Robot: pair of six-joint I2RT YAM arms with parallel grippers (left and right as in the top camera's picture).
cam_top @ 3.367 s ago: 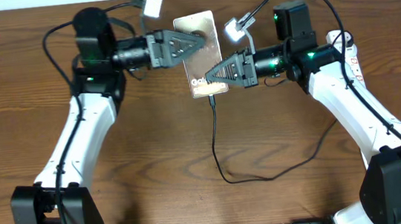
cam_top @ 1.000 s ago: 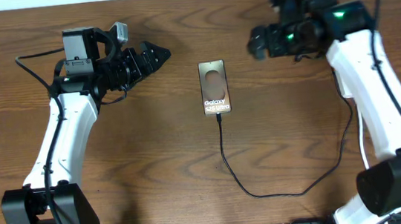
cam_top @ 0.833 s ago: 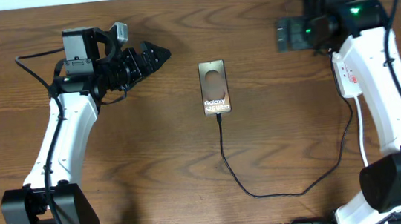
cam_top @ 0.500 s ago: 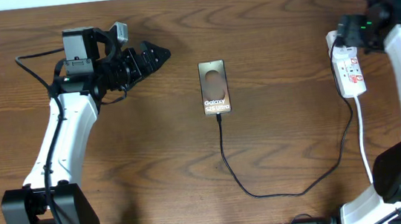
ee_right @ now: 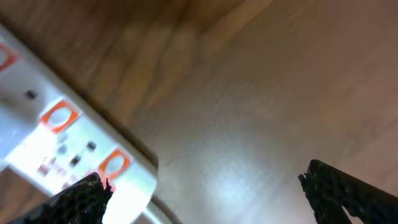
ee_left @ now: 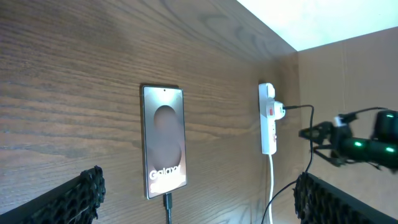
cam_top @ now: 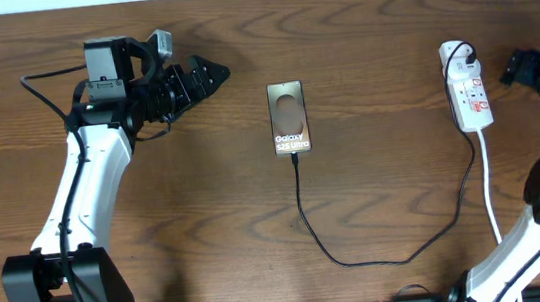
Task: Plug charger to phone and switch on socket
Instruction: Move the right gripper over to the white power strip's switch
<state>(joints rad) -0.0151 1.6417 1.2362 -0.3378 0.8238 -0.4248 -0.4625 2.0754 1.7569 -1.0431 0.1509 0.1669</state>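
The bronze-brown phone [cam_top: 288, 117] [ee_left: 164, 140] lies flat mid-table, its "Galaxy" lettering toward the near edge. The charger [cam_top: 301, 208] is a thin black cable whose plug tip [ee_left: 166, 202] sits in the phone's near end; it loops toward the right. The white socket [cam_top: 467, 90] [ee_left: 267, 118] [ee_right: 62, 130] lies at the far right, red-marked switches facing up. My left gripper [cam_top: 207, 75] [ee_left: 199, 199] hangs open and empty, left of the phone. My right gripper [cam_top: 520, 69] [ee_right: 202, 183] is open and empty just right of the socket, one finger beside its end.
A round white plug [cam_top: 454, 52] sits in the socket's far end, and a white cord [cam_top: 484, 179] runs from the socket toward the near edge. Bare wooden table [cam_top: 196, 209] lies between the phone and my left arm. The table's right edge is close to my right arm.
My right arm has swung from the phone out to the table's right edge, uncovering the socket. The left arm, phone and charger have also moved.
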